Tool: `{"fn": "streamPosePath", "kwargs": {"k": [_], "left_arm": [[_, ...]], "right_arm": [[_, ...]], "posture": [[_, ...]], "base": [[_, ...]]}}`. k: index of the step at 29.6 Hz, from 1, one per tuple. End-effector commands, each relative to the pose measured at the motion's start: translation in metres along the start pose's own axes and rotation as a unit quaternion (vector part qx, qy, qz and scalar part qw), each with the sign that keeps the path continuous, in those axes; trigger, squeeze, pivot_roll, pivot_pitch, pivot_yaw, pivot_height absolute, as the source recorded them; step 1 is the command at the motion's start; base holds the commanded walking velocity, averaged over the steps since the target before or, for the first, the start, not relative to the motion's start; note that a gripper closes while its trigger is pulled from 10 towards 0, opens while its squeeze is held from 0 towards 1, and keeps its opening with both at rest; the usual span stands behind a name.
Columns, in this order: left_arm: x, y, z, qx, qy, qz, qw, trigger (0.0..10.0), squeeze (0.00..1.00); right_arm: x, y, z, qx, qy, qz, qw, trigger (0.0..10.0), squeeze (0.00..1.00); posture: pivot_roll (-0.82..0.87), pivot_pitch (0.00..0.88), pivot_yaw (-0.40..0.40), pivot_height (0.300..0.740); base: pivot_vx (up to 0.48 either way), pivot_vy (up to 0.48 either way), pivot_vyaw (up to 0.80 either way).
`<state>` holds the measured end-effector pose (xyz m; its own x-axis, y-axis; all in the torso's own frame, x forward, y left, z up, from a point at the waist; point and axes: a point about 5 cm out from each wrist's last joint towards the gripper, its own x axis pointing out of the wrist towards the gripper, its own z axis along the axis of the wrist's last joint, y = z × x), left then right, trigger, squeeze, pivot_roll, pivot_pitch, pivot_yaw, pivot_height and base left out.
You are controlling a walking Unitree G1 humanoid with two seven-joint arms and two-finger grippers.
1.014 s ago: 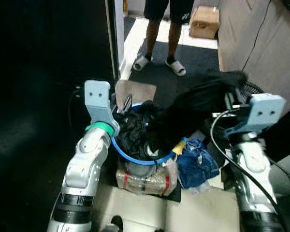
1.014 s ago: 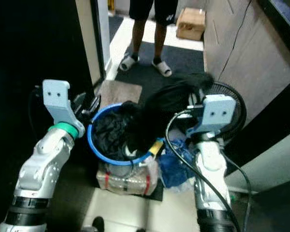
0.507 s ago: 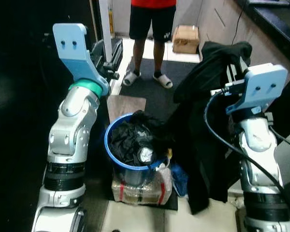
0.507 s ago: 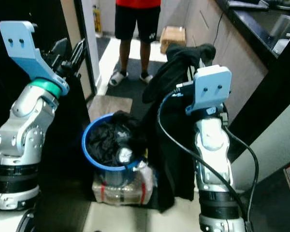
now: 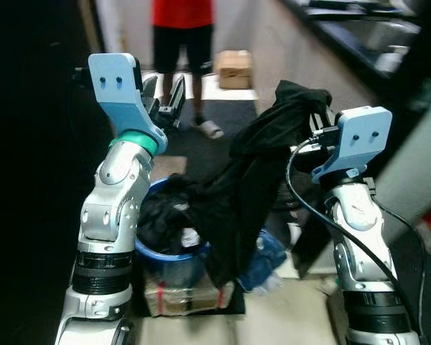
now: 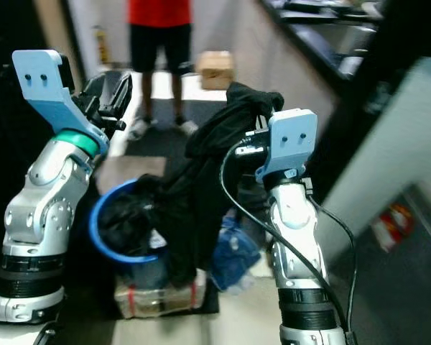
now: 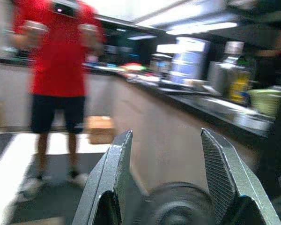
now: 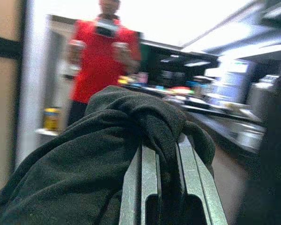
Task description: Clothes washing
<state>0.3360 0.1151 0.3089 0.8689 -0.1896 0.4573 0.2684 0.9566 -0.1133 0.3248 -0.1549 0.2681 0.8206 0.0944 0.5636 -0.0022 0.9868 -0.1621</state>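
Note:
My right gripper (image 5: 310,113) is raised at chest height and shut on a black garment (image 5: 241,190), whose bunched top (image 8: 145,117) wraps over the closed fingers (image 8: 143,180). The cloth hangs down in a long drape, and its lower end hangs below the rim of the blue laundry basket (image 5: 152,253). Dark clothes (image 5: 161,215) fill the basket. My left gripper (image 5: 165,100) is held high beside the basket, open and empty, with its two fingers (image 7: 111,174) wide apart.
A person in a red shirt and dark shorts (image 5: 178,32) stands in the passage ahead, by a cardboard box (image 5: 233,69). Blue denim (image 5: 264,257) lies on the floor beside the basket, which sits on a wrapped package (image 5: 187,296). A counter (image 5: 359,29) runs along the right.
The right gripper has lifted the black garment up out of the basket, and the left arm has risen. The camera has tilted up and swung, shifting the whole scene.

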Motion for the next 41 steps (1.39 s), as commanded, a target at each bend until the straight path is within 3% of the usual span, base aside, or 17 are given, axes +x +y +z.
{"fn": "streamPosePath", "kwargs": {"k": [1,16,27,41], "left_arm": [[-0.002,-0.004,-0.004,0.002,0.006,-0.005,1.0,10.0,0.0],[-0.005,-0.003,-0.006,0.008,0.012,-0.001,1.0,10.0,0.0],[-0.004,0.019,0.009,0.047,-0.008,0.025,0.999,10.0,0.0],[-0.003,0.016,0.01,0.057,-0.009,0.02,0.998,10.0,0.0]], "right_arm": [[-0.002,-0.002,-0.004,0.005,0.01,-0.005,1.0,10.0,0.0],[0.0,0.001,-0.002,0.018,0.01,-0.004,1.0,10.0,0.0],[0.005,0.001,0.008,0.029,-0.007,-0.002,1.0,10.0,0.0],[0.005,0.003,0.006,0.033,-0.005,0.001,0.999,10.0,0.0]], "posture": [[0.0,0.008,0.019,0.74],[0.01,0.012,0.019,0.74],[0.02,0.014,0.02,0.74],[0.02,0.002,0.024,0.74]], "base": [[0.0,0.0,-0.8],[0.0,0.0,-0.8],[0.0,0.0,-0.8],[0.0,0.0,-0.8]]}}
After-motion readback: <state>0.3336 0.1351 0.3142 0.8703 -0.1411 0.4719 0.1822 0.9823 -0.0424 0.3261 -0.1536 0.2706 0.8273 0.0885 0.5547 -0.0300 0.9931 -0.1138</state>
